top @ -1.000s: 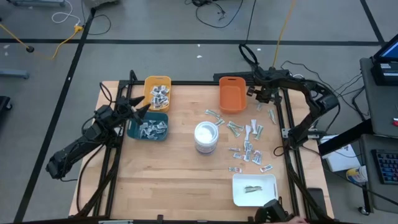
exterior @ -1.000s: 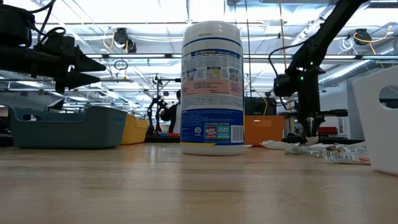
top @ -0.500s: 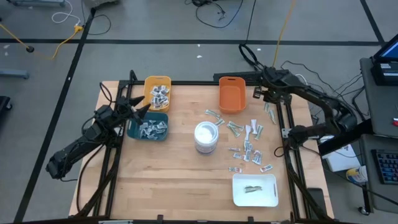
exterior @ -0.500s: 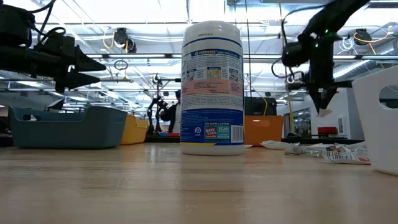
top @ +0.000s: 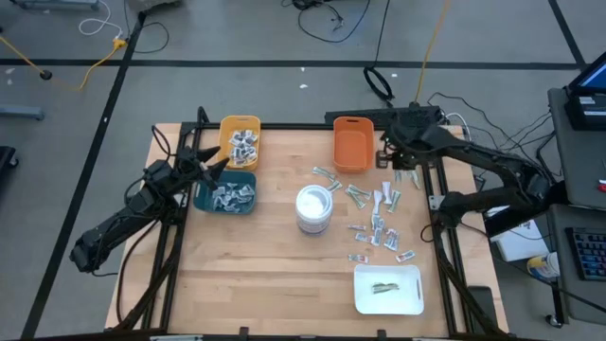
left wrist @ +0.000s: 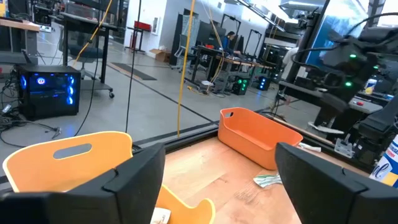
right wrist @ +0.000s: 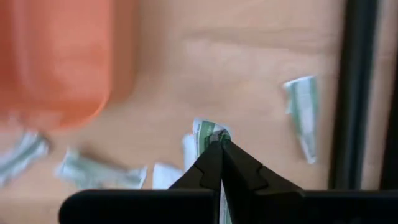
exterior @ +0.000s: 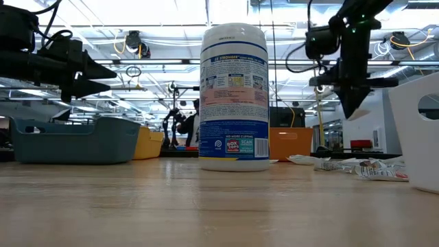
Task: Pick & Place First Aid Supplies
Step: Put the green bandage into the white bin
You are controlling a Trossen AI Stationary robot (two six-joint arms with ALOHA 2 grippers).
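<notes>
First aid supplies (top: 377,220): small flat white, green-striped and silvery packets lying scattered loose on the tabletop, some overlapping, none stacked upright.

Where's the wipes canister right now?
In the high view the wipes canister stands upright near the table's middle, between the teal bin on its left and the scattered packets on its right.
</notes>
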